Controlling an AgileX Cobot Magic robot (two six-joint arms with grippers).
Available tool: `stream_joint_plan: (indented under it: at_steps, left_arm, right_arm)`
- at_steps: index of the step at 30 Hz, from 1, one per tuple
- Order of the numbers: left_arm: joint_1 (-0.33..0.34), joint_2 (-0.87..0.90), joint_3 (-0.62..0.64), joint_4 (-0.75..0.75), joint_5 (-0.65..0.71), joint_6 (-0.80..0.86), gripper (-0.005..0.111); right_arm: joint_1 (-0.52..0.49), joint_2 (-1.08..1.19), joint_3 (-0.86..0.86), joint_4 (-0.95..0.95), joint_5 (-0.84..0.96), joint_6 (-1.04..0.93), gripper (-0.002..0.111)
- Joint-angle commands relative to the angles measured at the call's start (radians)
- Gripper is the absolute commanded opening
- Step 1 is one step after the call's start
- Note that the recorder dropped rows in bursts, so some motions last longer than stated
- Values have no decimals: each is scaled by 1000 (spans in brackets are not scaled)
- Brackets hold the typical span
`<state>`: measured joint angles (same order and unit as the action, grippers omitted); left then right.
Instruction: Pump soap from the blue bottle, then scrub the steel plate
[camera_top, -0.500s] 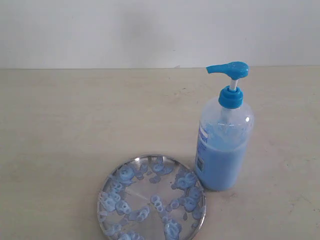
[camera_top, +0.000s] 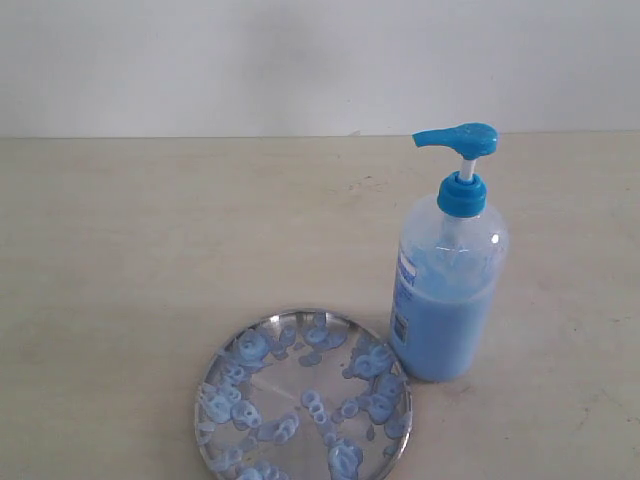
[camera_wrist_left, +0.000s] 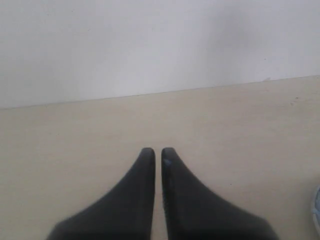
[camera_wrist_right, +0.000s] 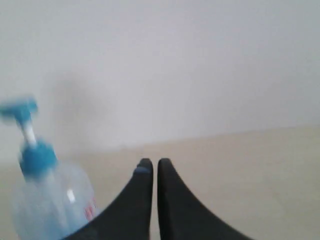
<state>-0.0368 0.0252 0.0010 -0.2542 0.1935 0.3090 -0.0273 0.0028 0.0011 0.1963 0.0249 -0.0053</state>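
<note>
The blue bottle (camera_top: 447, 290) stands upright on the table, its bright blue pump head (camera_top: 458, 139) raised on a white stem, pale blue soap (camera_top: 440, 325) filling its lower half. Just left of its base lies the round steel plate (camera_top: 303, 397), dotted with light-blue soap blobs (camera_top: 250, 350). Neither gripper shows in the exterior view. In the left wrist view my left gripper (camera_wrist_left: 156, 151) is shut over bare table with nothing between the fingers. My right gripper (camera_wrist_right: 151, 162) is shut too, empty, with the blue bottle (camera_wrist_right: 47, 200) blurred off to one side.
The beige tabletop (camera_top: 150, 250) meets a white wall (camera_top: 300, 60) at the back. A sliver of the plate's rim (camera_wrist_left: 317, 210) shows at the edge of the left wrist view. A small blue smear marks one right fingertip (camera_wrist_right: 143, 170).
</note>
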Motion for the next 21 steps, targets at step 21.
stream_joint_plan:
  at_steps: [21]
  left_arm:
    - [2,1,-1,-9,-14,2,4]
  right_arm:
    - [30,95,-1,-213,-56,560,0]
